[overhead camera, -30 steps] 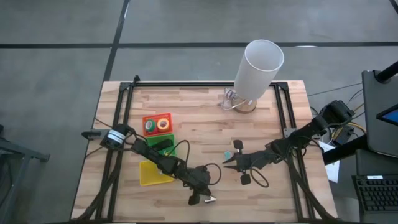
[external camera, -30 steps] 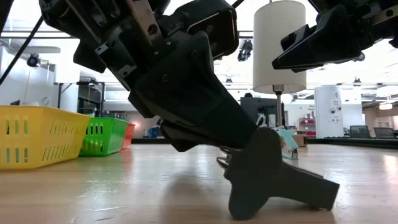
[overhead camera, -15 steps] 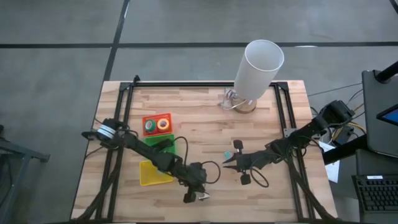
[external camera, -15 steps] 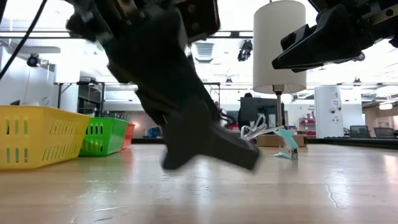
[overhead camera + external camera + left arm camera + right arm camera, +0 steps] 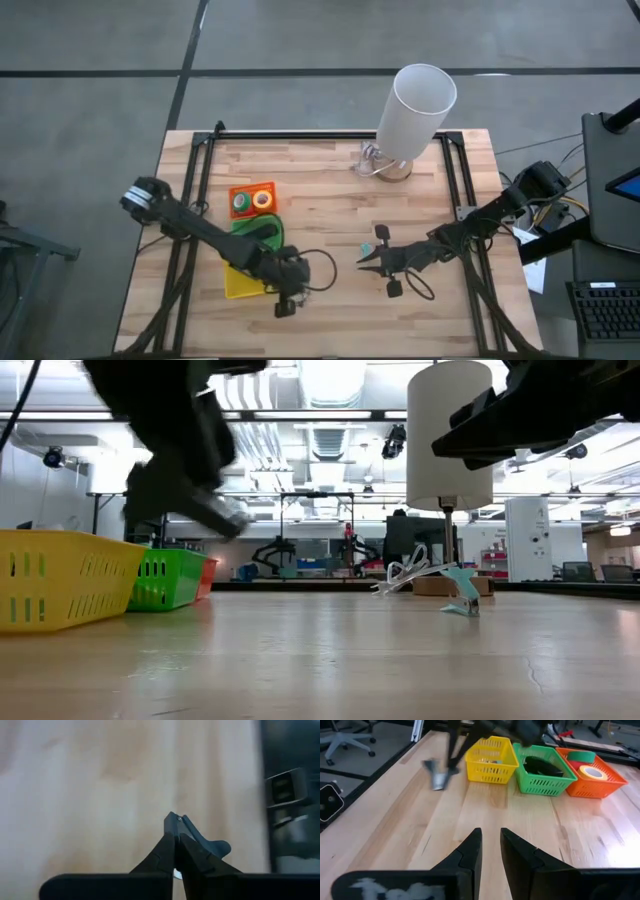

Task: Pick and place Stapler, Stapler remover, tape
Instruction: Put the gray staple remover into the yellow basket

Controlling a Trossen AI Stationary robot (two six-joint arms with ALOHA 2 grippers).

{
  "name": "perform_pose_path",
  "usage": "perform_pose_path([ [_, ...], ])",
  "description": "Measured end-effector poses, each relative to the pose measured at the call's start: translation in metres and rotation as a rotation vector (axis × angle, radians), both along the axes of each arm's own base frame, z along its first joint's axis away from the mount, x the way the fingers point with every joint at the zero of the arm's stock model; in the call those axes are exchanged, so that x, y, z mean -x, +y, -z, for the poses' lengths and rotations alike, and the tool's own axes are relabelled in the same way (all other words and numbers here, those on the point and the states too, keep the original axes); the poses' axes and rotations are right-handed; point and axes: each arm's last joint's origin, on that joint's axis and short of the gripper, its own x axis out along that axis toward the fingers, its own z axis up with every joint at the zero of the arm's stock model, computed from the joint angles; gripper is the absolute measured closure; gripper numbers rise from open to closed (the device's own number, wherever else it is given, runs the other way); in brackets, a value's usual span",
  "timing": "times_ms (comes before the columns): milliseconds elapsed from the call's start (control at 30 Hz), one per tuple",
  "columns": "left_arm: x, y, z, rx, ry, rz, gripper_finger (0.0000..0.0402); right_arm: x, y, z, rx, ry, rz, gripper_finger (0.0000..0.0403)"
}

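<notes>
Left gripper (image 5: 283,306) jaws closed on a staple remover (image 5: 437,776), lifted just beside the yellow tray (image 5: 238,285), right gripper (image 5: 364,262) empty, jaws slightly parted, above bare table (image 5: 330,210).

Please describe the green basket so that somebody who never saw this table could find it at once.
On the wooden table, look at the side of the left arm, where three small plastic baskets stand in a row. The green basket is the middle one, between the yellow basket and the orange basket. Only it holds a black object, while the orange one holds tape rolls.
</notes>
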Motion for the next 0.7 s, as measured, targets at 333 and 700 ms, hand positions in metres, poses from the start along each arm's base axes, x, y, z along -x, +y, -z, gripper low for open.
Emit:
perform_pose_path([
  [333,0.050,-0.003,-0.016,-0.109,0.141,-0.205,0.0380,0.001,-0.001,0.002,-0.002,0.007,0.002,0.0339],
  [700,0.095,-0.008,-0.032,-0.284,0.106,-0.352,0.0380,0.001,-0.001,0.002,-0.005,0.007,0.004,0.0339],
])
